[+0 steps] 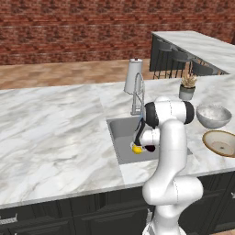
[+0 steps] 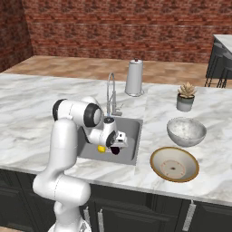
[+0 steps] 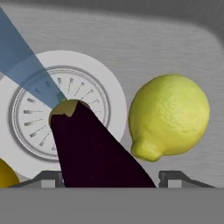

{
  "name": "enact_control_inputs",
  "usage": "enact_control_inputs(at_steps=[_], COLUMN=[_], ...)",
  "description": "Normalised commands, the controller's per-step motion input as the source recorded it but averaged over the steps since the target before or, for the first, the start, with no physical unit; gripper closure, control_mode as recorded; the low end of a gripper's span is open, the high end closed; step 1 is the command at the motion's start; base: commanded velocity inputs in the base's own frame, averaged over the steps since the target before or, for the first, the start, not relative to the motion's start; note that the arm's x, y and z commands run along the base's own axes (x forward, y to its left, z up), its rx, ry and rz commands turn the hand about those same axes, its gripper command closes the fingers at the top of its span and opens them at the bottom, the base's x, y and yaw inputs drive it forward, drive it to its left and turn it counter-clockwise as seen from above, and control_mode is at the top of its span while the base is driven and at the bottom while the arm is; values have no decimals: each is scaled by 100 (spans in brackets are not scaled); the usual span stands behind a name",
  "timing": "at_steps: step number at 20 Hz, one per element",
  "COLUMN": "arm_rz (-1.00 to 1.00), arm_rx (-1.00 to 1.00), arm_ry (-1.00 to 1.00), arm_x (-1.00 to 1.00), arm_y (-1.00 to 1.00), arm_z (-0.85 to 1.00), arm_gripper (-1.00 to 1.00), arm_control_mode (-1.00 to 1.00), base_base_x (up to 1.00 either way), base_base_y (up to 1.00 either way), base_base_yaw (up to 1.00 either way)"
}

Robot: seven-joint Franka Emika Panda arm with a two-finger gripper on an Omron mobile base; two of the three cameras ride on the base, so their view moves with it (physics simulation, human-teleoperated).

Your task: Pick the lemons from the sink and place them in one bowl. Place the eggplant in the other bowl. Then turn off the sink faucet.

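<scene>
Gripper: I see the white arm's two-finger gripper (image 3: 109, 183) low inside the sink, its dark tips (image 3: 51, 178) standing either side of the eggplant. I cannot tell whether the tips press on it or stand just clear.
Eggplant: the glossy dark purple-black elongated eggplant (image 3: 94, 148) lies on the basin floor, stem end over the drain ring, its body running back between the fingers.
Lemons: a greenish-yellow oval lemon (image 3: 168, 116) sits just beside the eggplant on the basin floor; a brighter yellow lemon (image 3: 6, 175) shows on the eggplant's other side, cut off at the frame edge. From the left base view I see a yellow lemon (image 1: 137, 148) under the hand.
Sink: the square recessed grey metal sink (image 2: 131, 131) has a round white drain ring (image 3: 109, 87).
Faucet: the tall chrome arched faucet (image 2: 110, 93) stands at the back rim; a translucent blue stream (image 3: 26, 65) falls onto the drain.
Bowls: the deep speckled grey-white bowl (image 2: 186, 131) and the shallow tan-rimmed bowl (image 2: 174, 164) stand on the marble counter (image 1: 50, 133), right of the sink, near each other.
</scene>
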Motion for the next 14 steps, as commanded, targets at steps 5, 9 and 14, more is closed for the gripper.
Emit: enact_control_inputs(at_steps=[5,9,14], arm_rz=[0,0,0], arm_rx=[0,0,0], arm_ry=[0,-1,0], arm_x=[-6,-15,-24], arm_y=[-1,-9,-1], arm_z=[13,50,52], arm_gripper=[100,100,100], arm_control_mode=[-100,-100,-100], base_base_x=[0,0,0], base_base_y=[0,0,0], base_base_yaw=[0,0,0])
